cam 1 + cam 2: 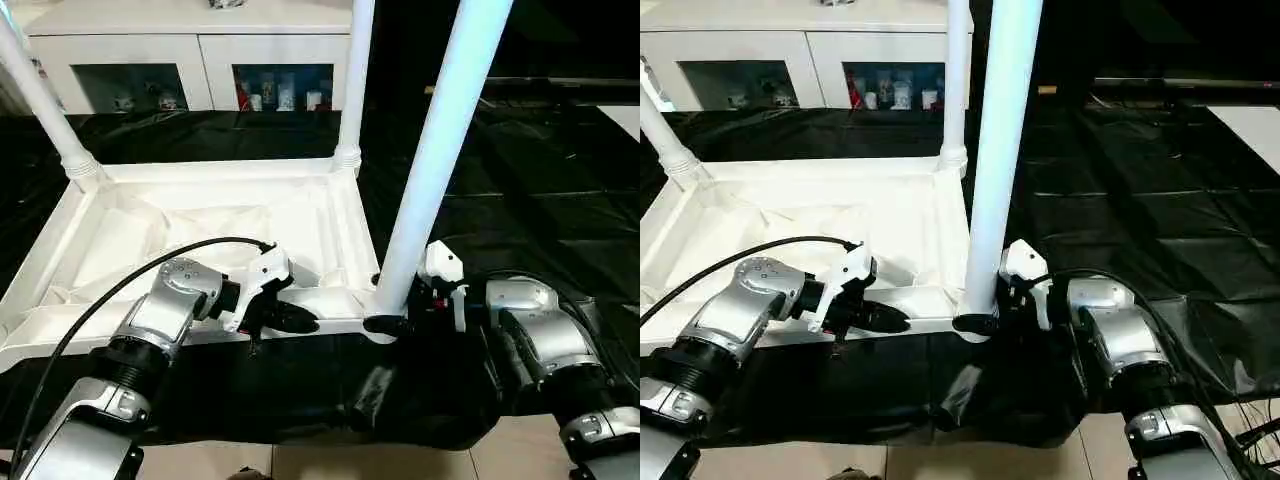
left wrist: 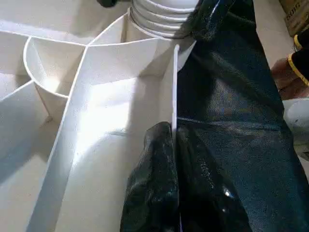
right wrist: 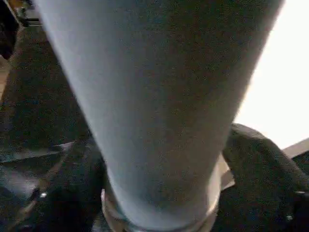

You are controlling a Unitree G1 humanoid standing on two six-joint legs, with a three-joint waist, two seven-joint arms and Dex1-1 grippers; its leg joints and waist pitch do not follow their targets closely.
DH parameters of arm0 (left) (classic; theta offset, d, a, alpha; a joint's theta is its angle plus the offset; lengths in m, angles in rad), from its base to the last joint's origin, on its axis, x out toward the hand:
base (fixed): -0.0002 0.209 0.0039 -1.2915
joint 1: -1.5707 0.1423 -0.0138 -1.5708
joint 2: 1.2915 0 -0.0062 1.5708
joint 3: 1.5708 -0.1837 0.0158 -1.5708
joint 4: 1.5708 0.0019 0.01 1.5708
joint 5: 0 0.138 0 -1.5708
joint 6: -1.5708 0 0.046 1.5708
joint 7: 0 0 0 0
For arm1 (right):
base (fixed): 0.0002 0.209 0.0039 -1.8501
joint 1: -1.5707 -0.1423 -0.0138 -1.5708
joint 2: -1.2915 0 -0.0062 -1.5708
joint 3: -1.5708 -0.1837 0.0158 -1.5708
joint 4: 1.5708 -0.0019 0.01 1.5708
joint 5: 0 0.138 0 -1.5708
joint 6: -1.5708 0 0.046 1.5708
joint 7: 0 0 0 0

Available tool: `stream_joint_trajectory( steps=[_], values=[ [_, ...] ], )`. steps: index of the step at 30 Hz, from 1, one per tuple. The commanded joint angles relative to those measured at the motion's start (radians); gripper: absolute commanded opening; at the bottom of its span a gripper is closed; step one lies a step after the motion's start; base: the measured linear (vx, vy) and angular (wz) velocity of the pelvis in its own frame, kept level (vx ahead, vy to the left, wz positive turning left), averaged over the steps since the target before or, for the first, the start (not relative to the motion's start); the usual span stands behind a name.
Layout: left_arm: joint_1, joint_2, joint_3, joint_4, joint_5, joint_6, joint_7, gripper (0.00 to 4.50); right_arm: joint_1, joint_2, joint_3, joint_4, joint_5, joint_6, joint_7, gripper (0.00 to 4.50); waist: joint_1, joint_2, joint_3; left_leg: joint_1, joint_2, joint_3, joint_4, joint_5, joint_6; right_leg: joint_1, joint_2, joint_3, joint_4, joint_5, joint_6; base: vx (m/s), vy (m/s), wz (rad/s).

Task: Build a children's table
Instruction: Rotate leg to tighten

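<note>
While left gripper (image 1: 290, 318) pinches tabletop (image 1: 200, 225) near rim, right gripper (image 1: 392, 322) straddles near-right leg (image 1: 440, 150), grip unclear.

We are seeing two silver forearms with ribbed black joints near the elbows. Each wrist is wearing a white housing ahead of the left gripper (image 1: 285, 318) and right gripper (image 1: 392, 322), both glossy black. A black cable is arching over the left forearm.
</note>
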Motion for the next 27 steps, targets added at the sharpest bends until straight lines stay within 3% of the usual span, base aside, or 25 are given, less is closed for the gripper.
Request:
stream_joint_trajectory(
  steps=[1, 8, 18, 22, 24, 27],
  values=[
    [0.017, -0.004, -0.026, -0.013, -0.008, 0.016, -0.006, 0.0, 0.002, -0.001, 0.01, -0.016, 0.001, 0.007, 0.002, 3.35, 0.003, -0.012, -0.064, 0.023, 0.044, -0.015, -0.059, -0.103, 0.122, 0.048, -0.049, 0.027, -0.047, 0.051, -0.294, 0.0, 0.0, 0.0],
    [0.02, -0.002, -0.03, -0.019, -0.005, 0.023, -0.008, 0.0, 0.006, 0.001, 0.011, -0.016, -0.004, 0.007, -0.004, 2.78, 0.003, -0.009, -0.064, 0.024, 0.044, -0.016, -0.059, -0.112, 0.114, 0.048, -0.048, 0.026, -0.046, 0.039, -0.293, 0.0, 0.0, 0.0],
    [0.017, -0.017, -0.026, -0.011, -0.01, 0.03, 0.014, 0.0, 0.007, 0.045, -0.011, 0.015, -0.001, 0.015, -0.086, 2.66, -0.001, -0.008, -0.063, 0.023, 0.043, -0.016, -0.059, -0.122, 0.106, 0.049, -0.048, 0.027, -0.047, 0.031, -0.294, 0.0, 0.0, 0.0],
    [0.003, -0.043, -0.013, 0.023, 0.003, 0.013, 0.081, 0.0, -0.001, 0.081, -0.03, 0.053, -0.007, 0.017, -0.168, 2.66, -0.008, -0.006, -0.057, 0.025, 0.042, -0.018, -0.067, -0.182, 0.073, 0.046, -0.052, 0.028, -0.059, -0.074, -0.278, 0.0, 0.0, 0.0],
    [-0.021, -0.088, 0.006, 0.076, 0.019, -0.001, 0.184, 0.0, -0.02, 0.132, -0.052, 0.113, -0.027, 0.034, -0.309, 2.66, -0.014, -0.006, -0.053, 0.031, 0.042, -0.021, -0.075, -0.242, 0.034, 0.045, -0.054, 0.03, -0.071, -0.175, -0.259, 0.0, 0.0, 0.0],
    [-0.048, -0.145, 0.022, 0.13, 0.035, 0.02, 0.302, 0.0, -0.04, 0.204, -0.081, 0.162, -0.036, 0.051, -0.478, 2.65, -0.02, -0.004, -0.051, 0.032, 0.04, -0.024, -0.081, -0.269, 0.0, 0.042, -0.054, 0.031, -0.076, -0.228, -0.235, 0.0, 0.0, 0.0]
  ],
)
